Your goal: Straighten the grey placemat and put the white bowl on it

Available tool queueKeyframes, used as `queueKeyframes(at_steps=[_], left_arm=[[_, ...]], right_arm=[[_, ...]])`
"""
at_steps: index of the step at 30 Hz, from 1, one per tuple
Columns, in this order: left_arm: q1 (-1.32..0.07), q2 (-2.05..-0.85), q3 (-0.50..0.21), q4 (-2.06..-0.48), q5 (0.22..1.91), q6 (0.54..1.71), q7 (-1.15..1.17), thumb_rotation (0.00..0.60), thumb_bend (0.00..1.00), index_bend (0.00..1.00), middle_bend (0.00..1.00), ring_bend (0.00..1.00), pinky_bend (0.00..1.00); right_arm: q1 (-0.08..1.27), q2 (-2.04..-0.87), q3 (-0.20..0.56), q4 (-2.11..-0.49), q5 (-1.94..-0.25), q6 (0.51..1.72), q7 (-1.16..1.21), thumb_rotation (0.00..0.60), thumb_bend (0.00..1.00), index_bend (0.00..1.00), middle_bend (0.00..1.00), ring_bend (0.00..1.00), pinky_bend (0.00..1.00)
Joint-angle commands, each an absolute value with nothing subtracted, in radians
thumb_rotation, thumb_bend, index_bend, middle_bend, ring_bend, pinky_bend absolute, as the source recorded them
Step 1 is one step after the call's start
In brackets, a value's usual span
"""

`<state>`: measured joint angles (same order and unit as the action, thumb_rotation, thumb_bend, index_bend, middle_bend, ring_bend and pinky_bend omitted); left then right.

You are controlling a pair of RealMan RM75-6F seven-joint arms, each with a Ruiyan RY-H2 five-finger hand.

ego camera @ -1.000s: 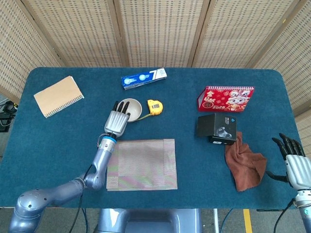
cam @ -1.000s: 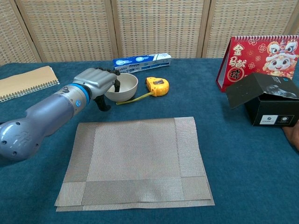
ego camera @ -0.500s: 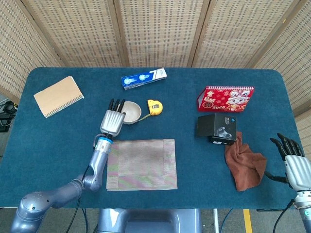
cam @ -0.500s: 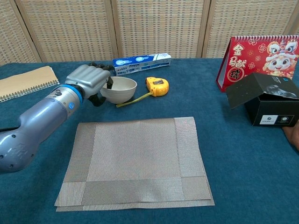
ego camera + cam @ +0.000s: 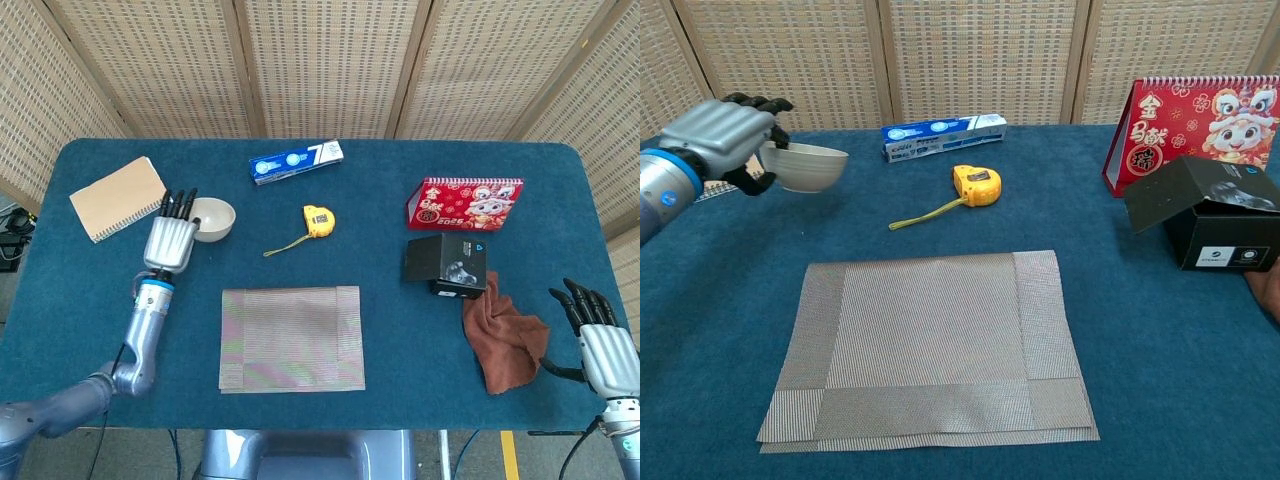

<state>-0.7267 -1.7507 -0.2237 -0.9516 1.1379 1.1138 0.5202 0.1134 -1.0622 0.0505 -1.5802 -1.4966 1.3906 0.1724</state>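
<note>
Fingers of left hand grip white bowl.

The left hand has a silver-grey metal back and black fingers, with a bright blue ring at its wrist. The right hand has the same silver back and black fingers.

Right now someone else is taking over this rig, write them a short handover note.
Left hand holds the white bowl by its rim, lifted, off to the left of the placemat.
Right hand is open, holding nothing, near the table's right edge beside the brown cloth.
Done: placemat lies flat and looks squared to the table; bowl picked up.
Left: carry the bowl over the placemat, set it down, let go.
</note>
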Motion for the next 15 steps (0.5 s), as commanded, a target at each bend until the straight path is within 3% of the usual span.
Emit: queueKeyframes(at_steps=[1,15], left_arm=[[-0.677,-1.698,-0.208,-0.961,1.14,1.133,0.483,0.6,0.84,0.72,0.0,0.0,0.0],[-0.603,-1.648,-0.186,-0.868,1.129,1.074,0.371,0.6,0.79,0.7,0.0,0.0,0.0]], right_arm=[[0.111,-1.065,0.046,-1.586,-1.503,1.396,0.16,0.6,0.08,0.15,0.0,0.0,0.0],[0.106,-1.074,0.037,-1.597,-1.508,1.402,0.124,0.6,0.08,0.15,0.0,0.0,0.0]])
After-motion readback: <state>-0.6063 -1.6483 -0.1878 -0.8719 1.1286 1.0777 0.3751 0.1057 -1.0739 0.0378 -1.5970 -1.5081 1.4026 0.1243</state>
